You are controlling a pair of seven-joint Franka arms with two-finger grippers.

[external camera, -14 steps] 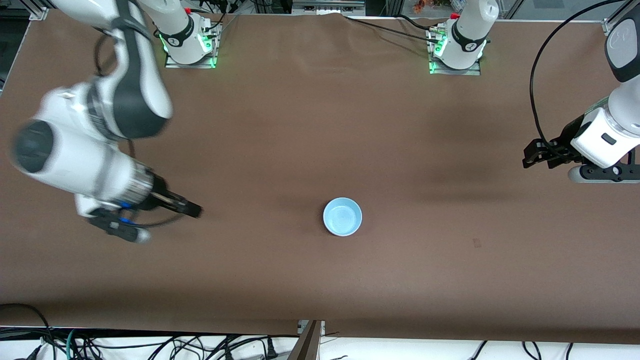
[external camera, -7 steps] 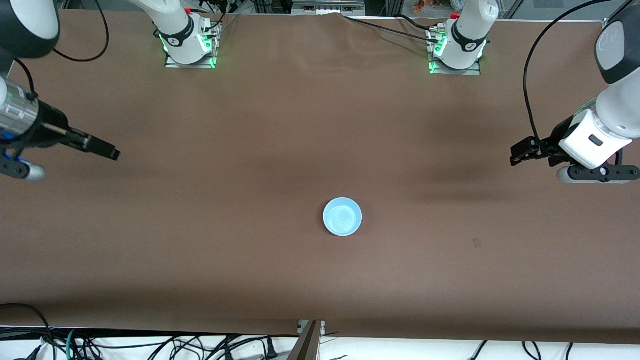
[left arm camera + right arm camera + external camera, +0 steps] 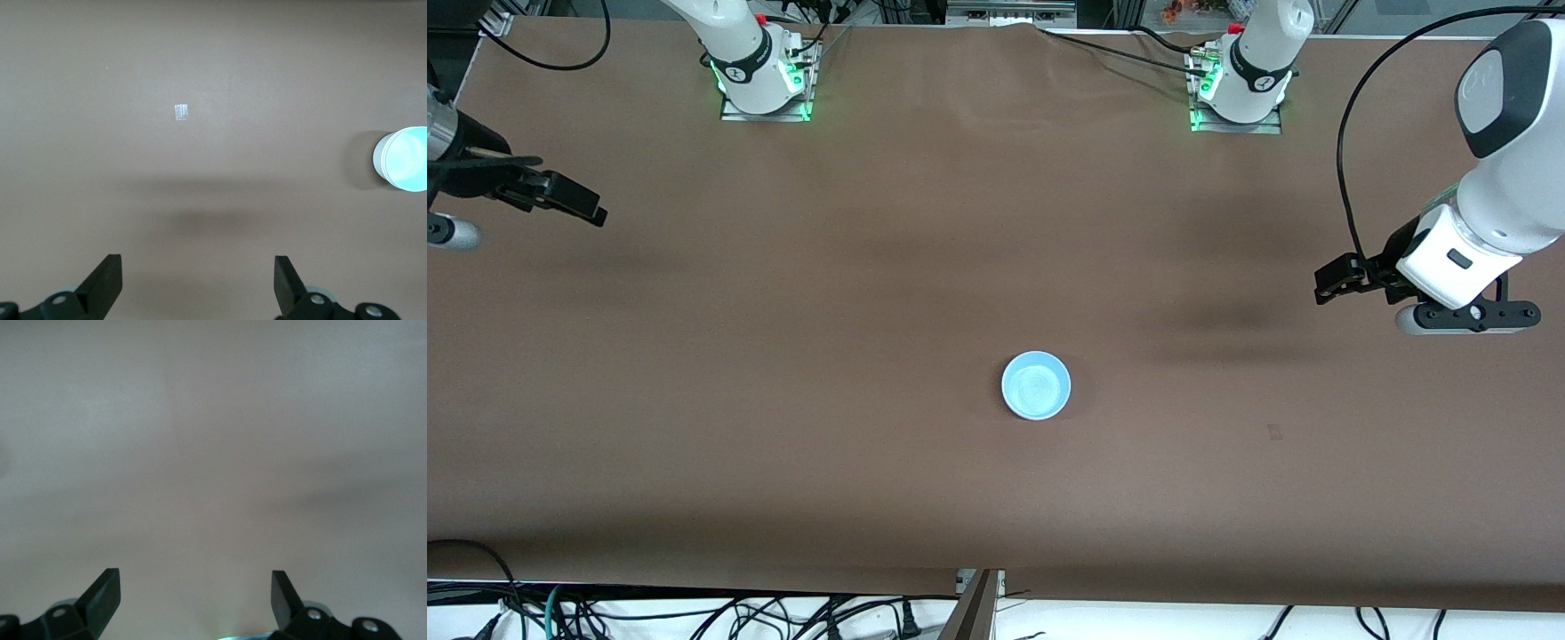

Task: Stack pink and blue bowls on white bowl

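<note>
The brown tabletop (image 3: 925,222) holds a blue bowl (image 3: 1036,385) between both claws; left claw (image 3: 1329,284) and right claw (image 3: 578,203) hang spread, holding nothing, well apart from it.

A brown table cover (image 3: 925,231) bears a small clear tape patch (image 3: 180,112) toward the left arm's end.

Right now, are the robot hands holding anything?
No. The left gripper and the right gripper are both open with nothing between their fingers. The blue bowl sits on top of the stack on the table.
</note>
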